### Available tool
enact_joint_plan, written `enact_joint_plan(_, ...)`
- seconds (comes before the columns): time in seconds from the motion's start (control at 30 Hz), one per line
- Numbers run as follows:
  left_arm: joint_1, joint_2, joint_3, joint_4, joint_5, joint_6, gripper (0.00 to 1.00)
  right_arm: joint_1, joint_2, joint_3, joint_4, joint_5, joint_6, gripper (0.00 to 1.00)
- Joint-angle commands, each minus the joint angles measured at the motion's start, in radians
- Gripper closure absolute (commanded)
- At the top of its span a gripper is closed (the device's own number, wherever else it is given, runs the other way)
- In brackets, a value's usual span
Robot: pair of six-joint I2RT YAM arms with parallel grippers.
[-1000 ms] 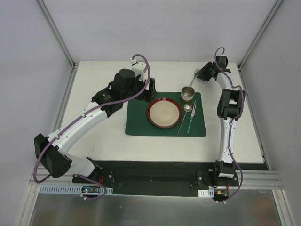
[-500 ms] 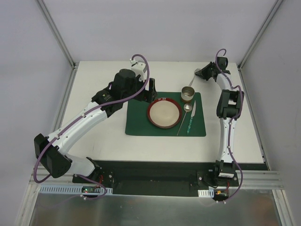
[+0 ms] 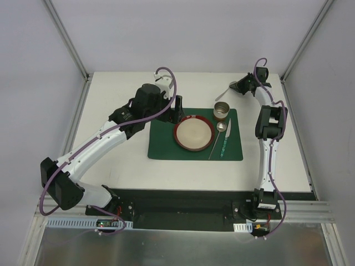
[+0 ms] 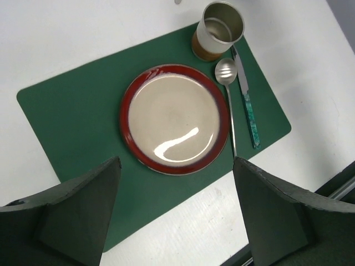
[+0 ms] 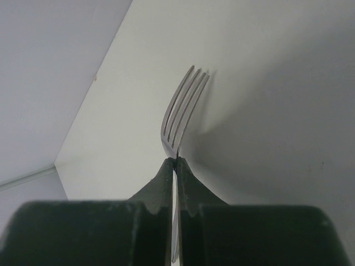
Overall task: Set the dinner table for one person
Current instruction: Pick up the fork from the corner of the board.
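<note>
The green placemat (image 3: 166, 147) lies flat on the white dinner table (image 3: 111, 88), which spreads well past the placemat on all 4 sides. On the placemat sit a red-rimmed plate (image 4: 175, 119) at its middle, a metal cup (image 4: 221, 29) at its far right corner, and 1 spoon (image 4: 226, 70) and 1 teal-handled knife (image 4: 249, 113) side by side along its right part. The left gripper (image 4: 175, 166) hangs above the placemat's far edge, jaws spread wide, gripping nothing. Beyond the placemat's far right corner, the right gripper (image 5: 175, 162) is pinched closed on the handle of a fork (image 5: 180, 105), tines pointing away from it.
</note>
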Motion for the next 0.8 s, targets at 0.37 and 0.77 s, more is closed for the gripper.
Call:
enact_joint_plan(0.37, -0.04, 0.012, -0.104, -0.002, -0.049, -0.009, 0.24, -0.012, -0.352, -0.011, -0.054, -0.175, -0.061, 1.0)
enact_joint_plan(0.77, -0.038, -0.037, -0.144, 0.101, -0.069, 0.015, 0.23, 0.048, -1.094, -0.876, 0.197, -0.291, -0.133, 0.99)
